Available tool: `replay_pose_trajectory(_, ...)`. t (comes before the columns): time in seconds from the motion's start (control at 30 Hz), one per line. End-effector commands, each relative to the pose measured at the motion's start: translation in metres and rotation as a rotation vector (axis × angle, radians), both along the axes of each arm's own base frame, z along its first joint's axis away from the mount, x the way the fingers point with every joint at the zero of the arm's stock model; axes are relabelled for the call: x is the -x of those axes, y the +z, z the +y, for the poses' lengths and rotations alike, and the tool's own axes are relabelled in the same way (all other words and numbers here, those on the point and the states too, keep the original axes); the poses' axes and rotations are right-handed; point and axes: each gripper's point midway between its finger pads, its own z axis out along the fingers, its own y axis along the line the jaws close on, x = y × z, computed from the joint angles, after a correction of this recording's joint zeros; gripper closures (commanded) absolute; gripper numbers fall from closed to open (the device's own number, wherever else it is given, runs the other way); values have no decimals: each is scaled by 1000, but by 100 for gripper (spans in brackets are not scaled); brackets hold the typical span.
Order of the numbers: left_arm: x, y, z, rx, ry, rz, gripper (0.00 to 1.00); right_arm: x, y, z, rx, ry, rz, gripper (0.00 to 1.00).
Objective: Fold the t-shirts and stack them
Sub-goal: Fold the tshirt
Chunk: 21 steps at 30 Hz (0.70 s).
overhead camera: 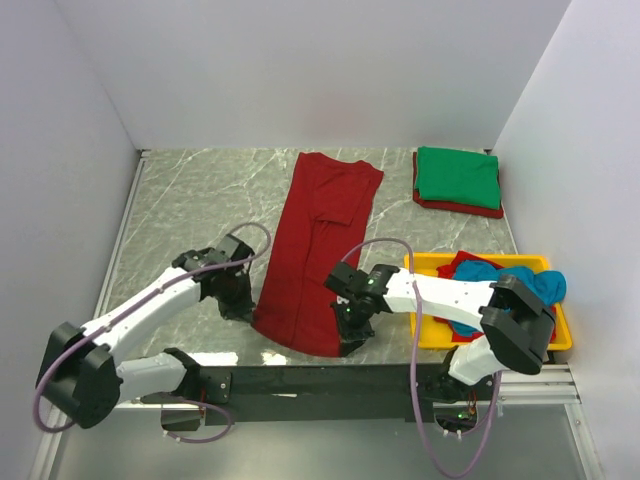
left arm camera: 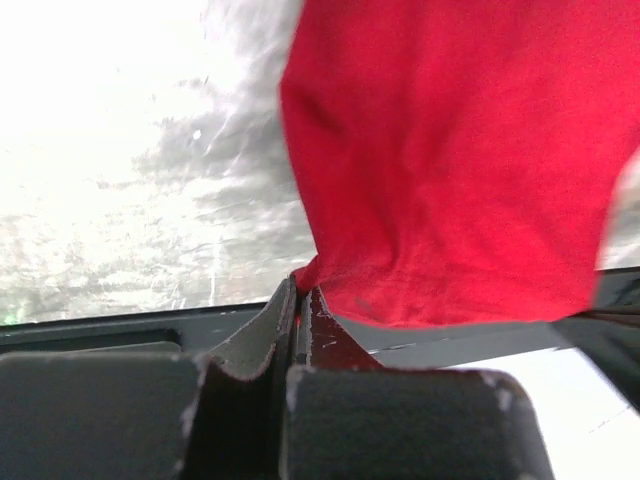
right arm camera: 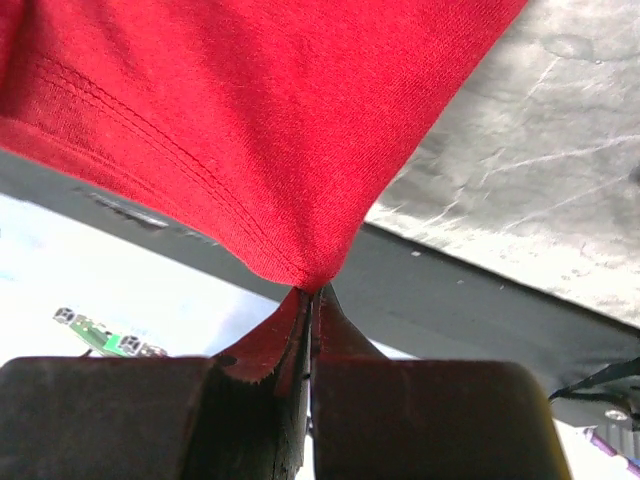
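Mia: Red cloth, look! The dark red t-shirt (overhead camera: 318, 250) lies long and flat in the middle of the table (overhead camera: 200, 195), from near the far edge down to the near edge.

Ben: Who has got it?

Mia: Both hands. The left gripper (overhead camera: 244, 307) is pinched tight on the near left corner of the hem, and the right gripper (overhead camera: 347, 338) is pinched tight on the near right corner. The wrist views show cloth bunched right where each one bites shut.

Ben: What comes next?

Mia: I think they lift the near end and carry it to the far end, to fold the shirt in half.

Ben: What could go wrong?

Mia: Each hand holds only a tiny bit of cloth. If one pulls too hard or too fast, its corner could slip out and that side would flop down crooked. If they move at different speeds, the fold would come out slanted. The shirt looks doubled over too, and I can't tell if they hold both layers. A loose layer could drag and wrinkle.

Ben: Where is the pile?

Mia: Far right corner. A folded green t-shirt (overhead camera: 457, 177) sits on a folded red t-shirt (overhead camera: 455, 209). By the near right edge a yellow tray (overhead camera: 425, 260) holds a teal blue t-shirt (overhead camera: 540, 285) and a crumpled red t-shirt (overhead camera: 470, 266).
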Motion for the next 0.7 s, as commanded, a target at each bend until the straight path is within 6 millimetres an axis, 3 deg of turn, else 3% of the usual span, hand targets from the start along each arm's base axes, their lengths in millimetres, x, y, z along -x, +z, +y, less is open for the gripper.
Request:
replay_pose_trajectory(0.0,-16,32,3,-17,28,-95,100,-7,23,1,-1,-30,-31,100)
replay_pose_trajectory(0.1,-29,49,-1,-6,32,-150,100,-17,32,2,8,-49,-68,100)
replay_pose_trajectory(0.27,-50,54,-5,-33,14,-191,100,-41,38,1,-4,-111,-113,100)
replay_pose_trajectory(0.47,-83,59,-16,-22,-13,-250,100,-82,44,-7,-5,-196,-180,100)
replay_pose_trajectory(0.67,-133,65,-29,26,-4,-317,100,-128,47,-10,10,-262,-237,100)
